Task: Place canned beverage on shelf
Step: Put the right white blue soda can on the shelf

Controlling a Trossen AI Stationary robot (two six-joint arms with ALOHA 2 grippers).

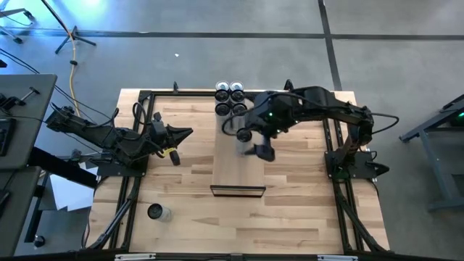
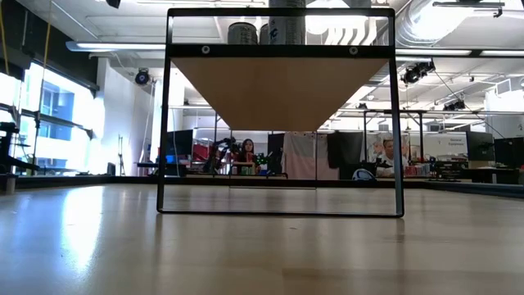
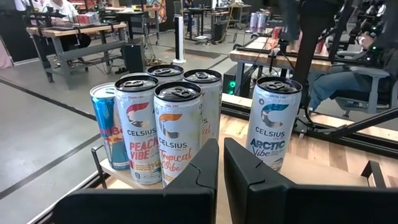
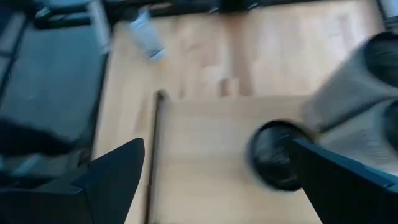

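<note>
the shelf [image 1: 237, 163] runs down the middle of the desk [image 1: 290, 210] from the 12 o'clock edge toward 6 o'clock, its dark end edge facing 6 o'clock. in the low view it shows as a wooden platform [image 2: 278, 86] raised on a thin black frame [image 2: 399, 123], with can tops just visible above it.

six cans [image 1: 230, 99] stand upright in a tight cluster at the 12 o'clock end of the shelf. in the left wrist view they read as celsius cans, "peach vibe" [image 3: 140, 127] and "tropical vibe" [image 3: 177, 130] in front, with a blue can [image 3: 109, 127] just beside them at the shelf's edge. a seventh can, "arctic vibe" [image 3: 272, 121], stands upright apart from the cluster, on the shelf.

the right end effector [image 1: 254, 142] hovers over the shelf, at 5 o'clock from the cluster. in the right wrist view its fingers [image 4: 112, 177] are spread wide, released, holding nothing, with a dark round can top [image 4: 273, 155] below and between them, blurred.

the left end effector [image 1: 181, 133] waits over the desk at 9 o'clock from the shelf, pointing toward the cans. its fingers [image 3: 199, 174] sit close together with only a narrow gap, clenched on nothing.

one more can [image 1: 157, 212] stands upright on the desk toward 7 o'clock, well apart from the shelf.
</note>
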